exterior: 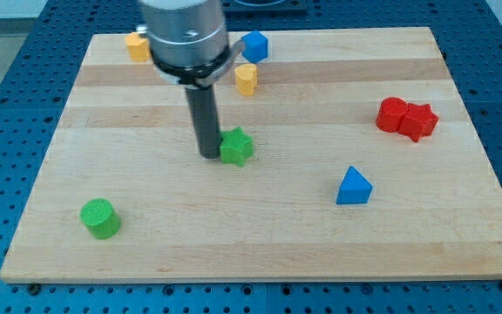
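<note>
My tip (209,154) rests on the wooden board just left of a green star-shaped block (237,146), touching or almost touching its left side. Above them a yellow cylinder-like block (246,78) stands near the rod, with a blue block (255,46) beyond it towards the view's top. A second yellow block (138,46) is partly hidden behind the arm's body at the top left. A green cylinder (100,217) lies far off at the bottom left.
A blue triangular block (354,187) lies to the right of centre. Two red blocks (406,118) sit touching each other near the right edge. The wooden board (260,253) lies on a blue perforated table.
</note>
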Robot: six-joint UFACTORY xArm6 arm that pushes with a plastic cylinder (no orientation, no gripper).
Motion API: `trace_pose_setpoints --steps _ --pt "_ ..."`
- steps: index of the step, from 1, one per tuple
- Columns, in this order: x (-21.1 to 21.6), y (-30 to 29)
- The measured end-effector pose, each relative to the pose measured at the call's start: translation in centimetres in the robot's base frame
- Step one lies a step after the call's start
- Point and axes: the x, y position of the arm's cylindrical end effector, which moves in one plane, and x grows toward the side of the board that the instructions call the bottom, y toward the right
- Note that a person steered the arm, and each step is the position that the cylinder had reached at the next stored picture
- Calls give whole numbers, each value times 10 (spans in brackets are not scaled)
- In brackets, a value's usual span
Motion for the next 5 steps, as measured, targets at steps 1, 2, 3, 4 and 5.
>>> trace_pose_setpoints --steps 1,2,3,4,5 --pt "0 34" --pt "8 56" --pt "33 65" --pt "46 81" --pt "30 93"
